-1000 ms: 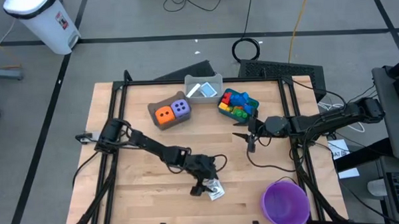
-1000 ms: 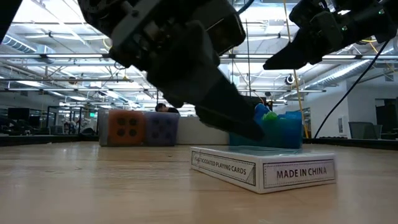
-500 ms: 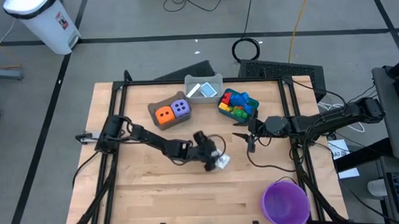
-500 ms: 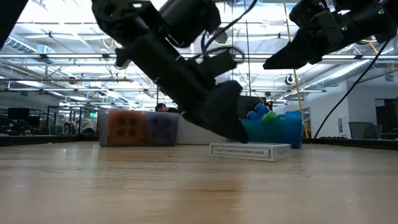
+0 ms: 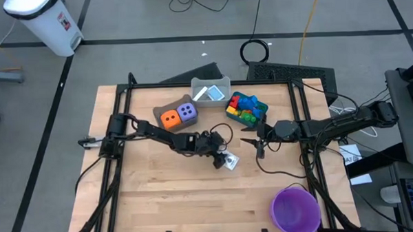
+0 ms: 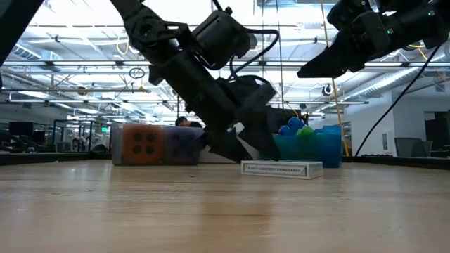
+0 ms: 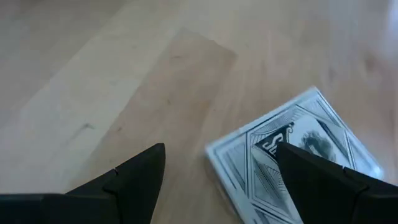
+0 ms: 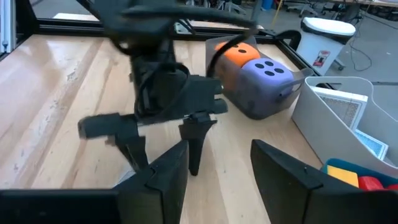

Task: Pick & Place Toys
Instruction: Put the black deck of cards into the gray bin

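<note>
**Now: card box flat on the table**

Centre frame, the left gripper point(image 5: 219, 157) hangs with fingers spread wide, empty, just over the card box point(image 5: 229, 163). Right gripper point(image 5: 251, 140) waits right of centre, half open, holding nothing. Dice point(image 5: 178, 115) sit upper middle.

Bare table point(image 5: 161, 193) lies in front; bins point(image 5: 211, 90) crowd the far edge.

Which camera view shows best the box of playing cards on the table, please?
The left wrist view: the box of playing cards fills much of the picture and its printed face is clear. The low view shows only its side edge, lying flat. The high view shows it small, beside the left gripper. The right wrist view does not show it clearly.
</note>
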`<action>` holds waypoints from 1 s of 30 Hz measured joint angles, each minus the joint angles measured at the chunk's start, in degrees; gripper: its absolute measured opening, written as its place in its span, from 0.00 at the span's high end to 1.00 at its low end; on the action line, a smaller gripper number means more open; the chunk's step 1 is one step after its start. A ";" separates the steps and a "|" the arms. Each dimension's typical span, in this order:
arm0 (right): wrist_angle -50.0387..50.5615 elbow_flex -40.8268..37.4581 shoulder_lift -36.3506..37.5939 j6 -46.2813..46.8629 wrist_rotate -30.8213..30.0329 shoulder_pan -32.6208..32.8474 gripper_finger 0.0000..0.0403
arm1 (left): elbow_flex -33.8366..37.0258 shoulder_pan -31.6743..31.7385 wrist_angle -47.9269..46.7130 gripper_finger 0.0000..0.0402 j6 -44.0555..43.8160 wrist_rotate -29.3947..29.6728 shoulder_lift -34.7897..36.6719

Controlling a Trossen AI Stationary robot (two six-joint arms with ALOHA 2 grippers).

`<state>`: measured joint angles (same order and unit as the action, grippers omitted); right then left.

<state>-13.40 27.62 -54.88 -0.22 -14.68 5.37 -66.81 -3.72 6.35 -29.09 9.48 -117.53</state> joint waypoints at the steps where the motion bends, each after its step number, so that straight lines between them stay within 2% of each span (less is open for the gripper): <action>1: -0.03 0.00 -0.01 0.00 0.01 -0.01 0.58 | 0.11 0.34 -0.17 0.23 2.86 -1.78 0.85; 6: 0.08 0.00 0.01 -0.01 0.00 -0.02 0.58 | 0.10 0.71 0.68 0.23 15.95 -3.68 5.32; 9: 0.13 0.00 -0.01 -0.25 0.00 0.00 0.58 | 0.00 0.23 0.95 0.23 27.93 -5.08 5.75; 11: 0.16 0.00 -0.01 -0.44 0.01 0.00 0.58 | 0.07 -0.36 0.35 0.23 32.45 -6.39 5.59; 14: 0.18 0.00 -0.01 -0.46 0.02 0.00 0.58 | -1.16 -0.99 1.14 0.23 28.19 -6.94 5.39; 16: 0.16 0.00 0.01 -0.47 0.00 0.00 0.58 | -3.16 -0.86 -1.72 0.23 24.56 -6.86 5.35; 20: 0.01 0.00 -0.01 -0.65 0.00 0.00 0.58 | -6.87 -0.93 -7.33 0.22 24.57 -4.98 5.31; 25: 0.20 0.00 -0.01 -0.57 0.01 0.00 0.58 | -7.34 -1.37 -7.59 0.19 29.83 -3.89 5.31; 30: 0.37 0.00 -0.01 -0.49 0.02 0.00 0.58 | -7.34 -1.42 -7.25 0.17 40.35 -4.44 3.78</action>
<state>-13.03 27.62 -54.89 -0.71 -14.66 5.37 -74.15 -5.15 -0.90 11.26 5.04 -113.75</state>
